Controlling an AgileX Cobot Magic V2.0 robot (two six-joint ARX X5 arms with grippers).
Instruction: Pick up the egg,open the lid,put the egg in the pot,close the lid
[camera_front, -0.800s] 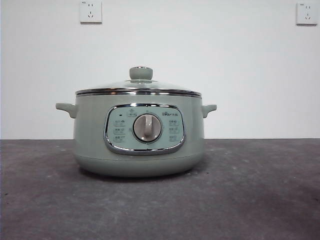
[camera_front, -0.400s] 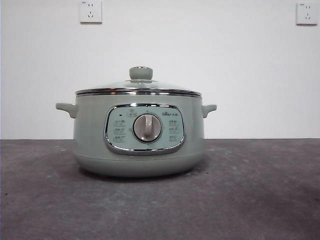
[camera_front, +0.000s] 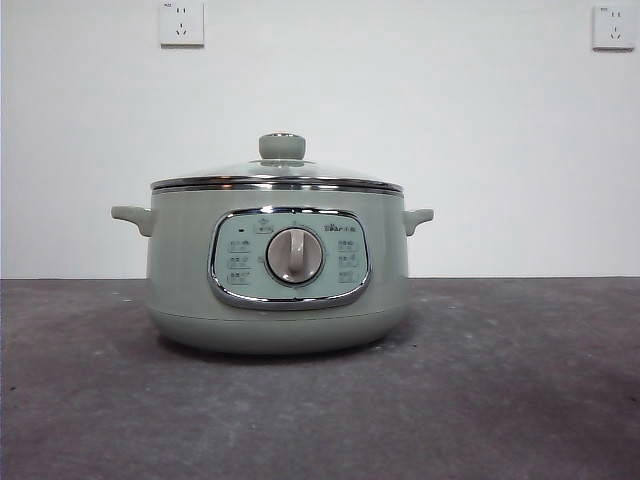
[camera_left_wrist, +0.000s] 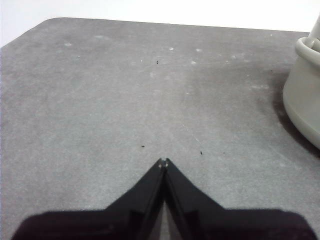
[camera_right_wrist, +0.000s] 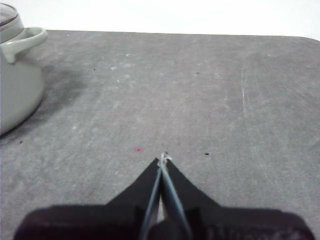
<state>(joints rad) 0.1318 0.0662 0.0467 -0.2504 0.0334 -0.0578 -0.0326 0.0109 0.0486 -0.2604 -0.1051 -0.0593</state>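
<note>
The pale sage-green pot (camera_front: 278, 270) stands in the middle of the dark table in the front view, its grey dial facing the camera. The lid (camera_front: 277, 176) rests shut on it, chrome rim all round and green knob on top. No egg shows in any view. My left gripper (camera_left_wrist: 163, 162) hovers over bare table with its jaws shut and nothing between them; the pot's side and handle (camera_left_wrist: 306, 87) are off to one side. My right gripper (camera_right_wrist: 163, 157) is likewise shut and holds nothing, with the pot (camera_right_wrist: 17, 80) at the far edge of its view.
Grey matte table (camera_front: 500, 380) runs in front of and around the pot. A white wall stands behind it with two power sockets (camera_front: 181, 22) high up. Neither arm shows in the front view.
</note>
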